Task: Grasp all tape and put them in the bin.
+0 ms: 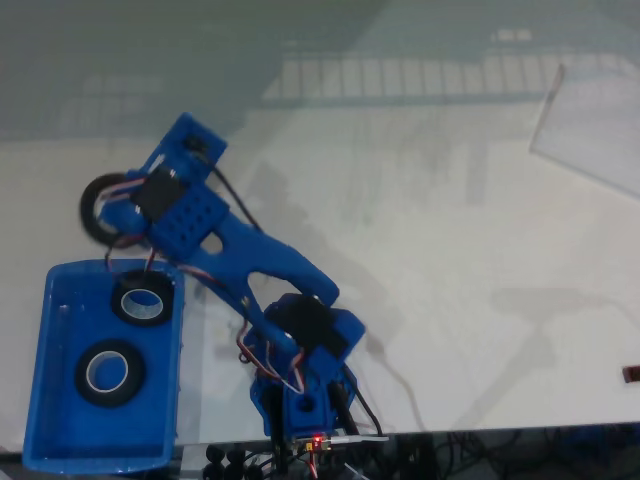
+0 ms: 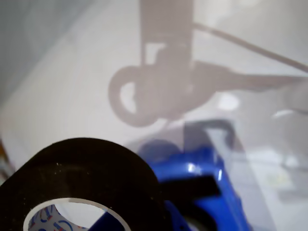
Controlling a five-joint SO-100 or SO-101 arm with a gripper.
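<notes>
In the fixed view my blue gripper (image 1: 122, 208) is shut on a black tape roll (image 1: 97, 207), which hangs just beyond the far end of the blue bin (image 1: 40, 380). Two more tape rolls lie flat inside the bin, one near its far end (image 1: 143, 298) and one in the middle (image 1: 108, 372). The wrist view shows the held tape (image 2: 91, 178) large at the bottom left, its pale core visible. A blue finger (image 2: 197, 175) is pressed against it. The roll's ring-shaped shadow falls on the white table beyond.
The arm's base and its cables (image 1: 305, 430) sit at the table's front edge, right of the bin. A clear sheet (image 1: 600, 130) lies at the far right. A small dark object (image 1: 631, 374) is at the right edge.
</notes>
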